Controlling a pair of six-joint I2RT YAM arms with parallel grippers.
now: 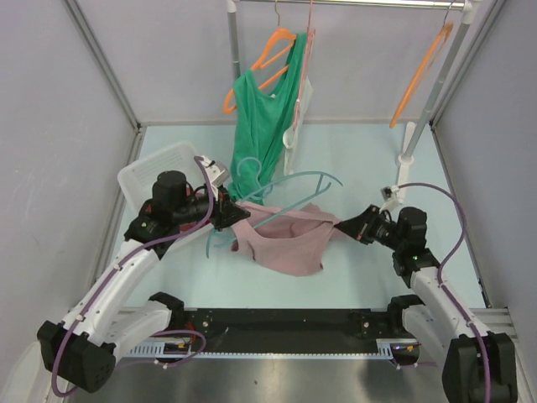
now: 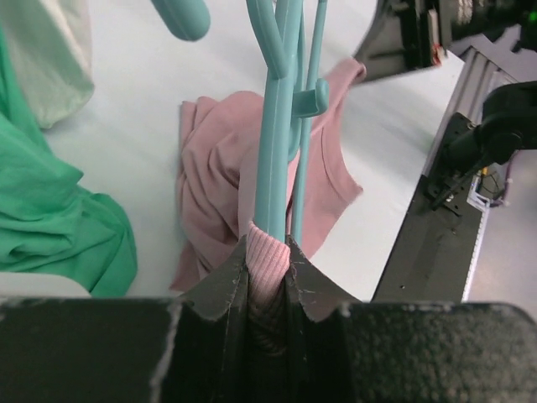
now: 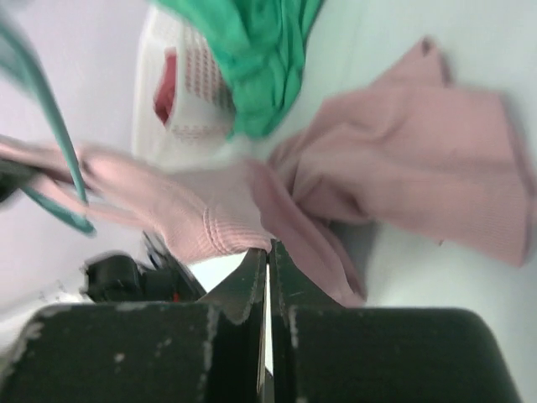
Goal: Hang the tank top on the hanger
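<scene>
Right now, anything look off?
Left gripper: jaws pinch the tank top and the hanger together. The fabric is stretched between the grippers, with one strap over the hanger's end.

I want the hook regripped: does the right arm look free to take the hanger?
Probably not: the right gripper is shut on the tank top; the left gripper pinches the hanger.

The pale mint counter (image 1: pixel 377 168) in front of me carries the body of the tank top (image 1: pixel 289 243), crumpled near the middle, toward the near edge. A white basket (image 1: pixel 155 164) sits at the left edge. A green tank top (image 1: pixel 252 159) has its hem pooled behind the middle. A white rack foot (image 1: pixel 409 147) stands near the far right corner.
</scene>
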